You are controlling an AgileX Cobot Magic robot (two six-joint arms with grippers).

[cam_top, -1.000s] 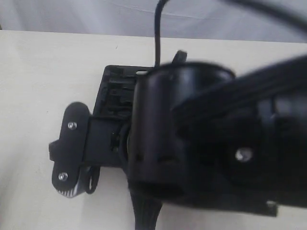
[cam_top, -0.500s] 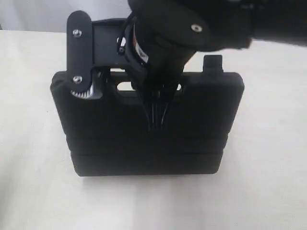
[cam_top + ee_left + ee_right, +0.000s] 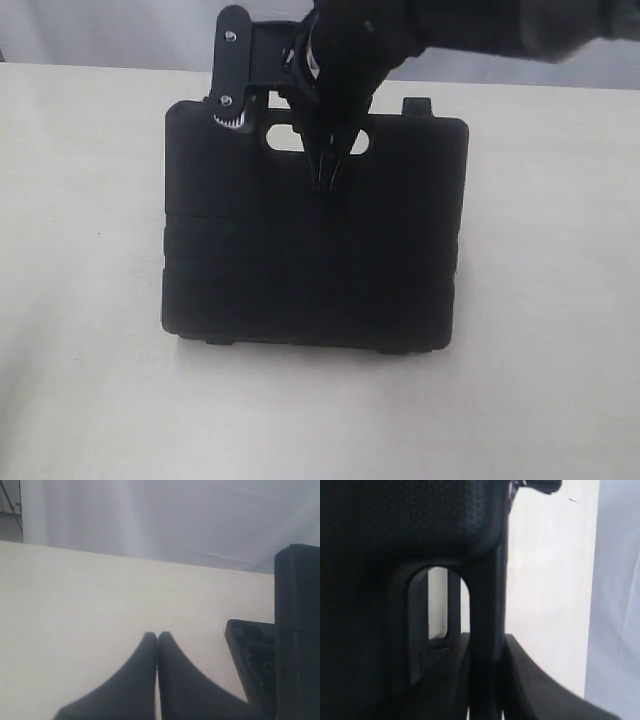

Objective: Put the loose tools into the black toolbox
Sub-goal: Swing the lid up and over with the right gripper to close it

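The black toolbox lies on the pale table with the outside of its lid facing the exterior view. My right gripper reaches in from the top and is shut on the bar beside the slot handle. In the right wrist view the two fingers clamp that bar, with the slot beside them. The left wrist view shows the lid's edge still raised above the lower half, whose recesses show. My left gripper is shut and empty over bare table beside the box. No loose tools are in view.
Pale tabletop surrounds the toolbox on all sides. A grey-white backdrop runs along the far edge. A small black latch tab sticks up at the lid's far right corner.
The right arm, which filled the view a second ago, has moved away from the camera with the lid in its grip. The lid is still raised above the lower half.
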